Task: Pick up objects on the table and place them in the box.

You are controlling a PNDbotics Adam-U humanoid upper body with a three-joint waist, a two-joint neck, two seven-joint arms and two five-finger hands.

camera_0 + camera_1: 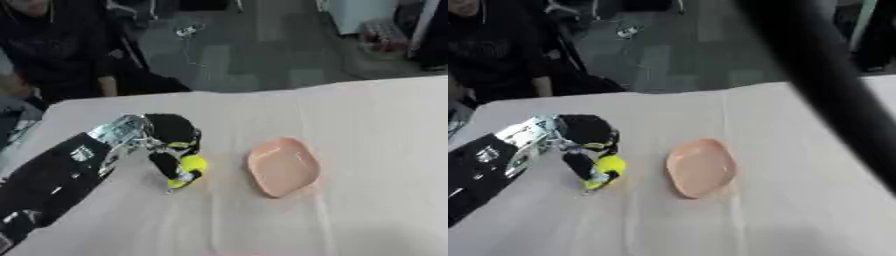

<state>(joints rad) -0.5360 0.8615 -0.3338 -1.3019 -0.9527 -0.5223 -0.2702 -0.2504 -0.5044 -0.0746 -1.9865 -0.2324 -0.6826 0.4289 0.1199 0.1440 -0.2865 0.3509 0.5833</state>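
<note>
Fingers of your left hand (173, 145) are curled round a small yellow object (192, 165), pinching it just above the table (367, 210) surface, over toward the left edge. Just beside it, nearer the middle, sits a pink tray (282, 167), apart from the hand. Your right hand isn't showing, only a dark blurry arm (824, 75) cutting across the right eye view

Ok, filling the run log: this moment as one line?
left hand: fingers around yellow ball | pink dish: on table, untouched | box: unseen
</note>
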